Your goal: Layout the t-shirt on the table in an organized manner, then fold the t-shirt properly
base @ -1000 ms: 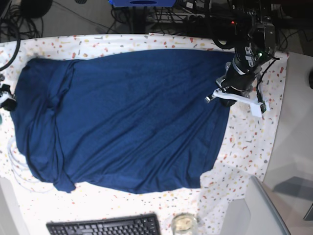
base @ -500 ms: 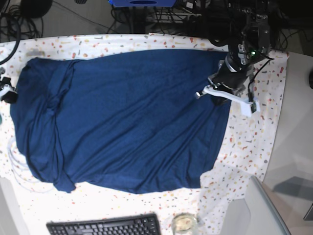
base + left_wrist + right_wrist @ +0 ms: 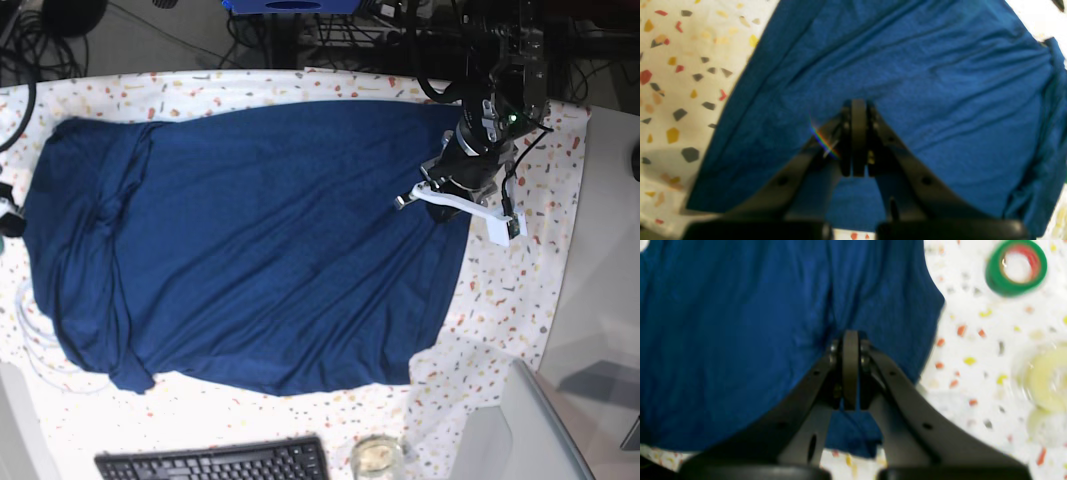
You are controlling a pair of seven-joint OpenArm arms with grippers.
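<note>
You seem to be at a robotics lab bench: black cables (image 3: pixel 205 28) trail across the grey surface at the upper left of the base view, and a black rectangular keyboard (image 3: pixel 215 461) sits at the bottom edge.

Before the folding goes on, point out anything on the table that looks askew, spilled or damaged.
Nothing looks spilled or damaged. The t-shirt is the only untidy thing: its side at the base view's left is bunched into ridges instead of lying flat. The keyboard sits slightly tilted, nothing worrying.

black arms, white brackets (loosely looping cables)
</note>
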